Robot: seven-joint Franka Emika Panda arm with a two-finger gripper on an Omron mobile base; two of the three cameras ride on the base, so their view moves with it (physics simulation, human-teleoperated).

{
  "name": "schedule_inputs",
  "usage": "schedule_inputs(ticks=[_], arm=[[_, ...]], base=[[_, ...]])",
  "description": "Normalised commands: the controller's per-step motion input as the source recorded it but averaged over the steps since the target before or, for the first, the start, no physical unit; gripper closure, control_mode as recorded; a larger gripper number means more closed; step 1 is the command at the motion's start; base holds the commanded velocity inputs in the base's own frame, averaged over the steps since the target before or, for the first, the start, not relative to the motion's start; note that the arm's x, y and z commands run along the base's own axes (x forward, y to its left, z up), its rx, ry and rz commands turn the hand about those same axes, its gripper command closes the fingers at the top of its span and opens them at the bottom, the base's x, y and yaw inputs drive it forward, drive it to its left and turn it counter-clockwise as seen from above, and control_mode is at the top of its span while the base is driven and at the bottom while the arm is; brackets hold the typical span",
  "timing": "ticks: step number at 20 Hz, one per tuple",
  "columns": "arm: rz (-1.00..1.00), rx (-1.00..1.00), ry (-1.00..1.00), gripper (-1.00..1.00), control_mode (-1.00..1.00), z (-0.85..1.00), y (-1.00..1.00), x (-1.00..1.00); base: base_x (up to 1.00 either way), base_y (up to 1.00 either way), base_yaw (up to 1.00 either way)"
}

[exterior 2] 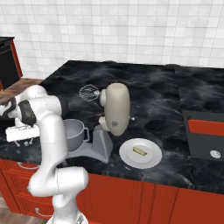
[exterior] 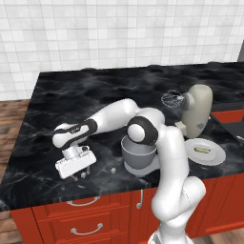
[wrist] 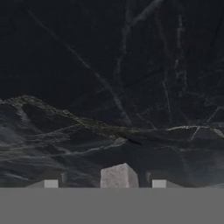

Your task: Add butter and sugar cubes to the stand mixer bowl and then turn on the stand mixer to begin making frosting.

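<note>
My gripper (exterior: 81, 172) reaches down to the counter left of the stand mixer bowl (exterior: 139, 154), open. In the hand view one sugar cube (wrist: 118, 176) stands between the two fingertips (wrist: 50, 183), with a gap on each side. The second sugar cube (exterior: 113, 169) lies on the counter between the gripper and the bowl. The grey bowl (exterior 2: 73, 133) sits on the base of the stand mixer (exterior: 196, 112), whose beige head is tilted up with the whisk (exterior: 172, 99) in the air. The butter (exterior: 202, 149) lies on a white plate (exterior: 214, 157) to the right of the mixer.
The black marble counter (exterior: 71, 100) ends just in front of the gripper, above red drawers (exterior: 86, 214). My own white arm crosses in front of the bowl. A dark sink is set into the counter on the right.
</note>
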Motion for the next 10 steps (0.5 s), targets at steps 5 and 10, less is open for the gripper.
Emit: schedule_inputs(ticks=[5,10], arm=[[0.00,0.01,0.05,1.00,-1.00,-0.03,-0.01,-0.05],[0.00,0.03,0.00,1.00,-1.00,0.50,-0.13,-0.22]], base=[[0.00,0.00,0.00],[0.00,0.00,0.00]])
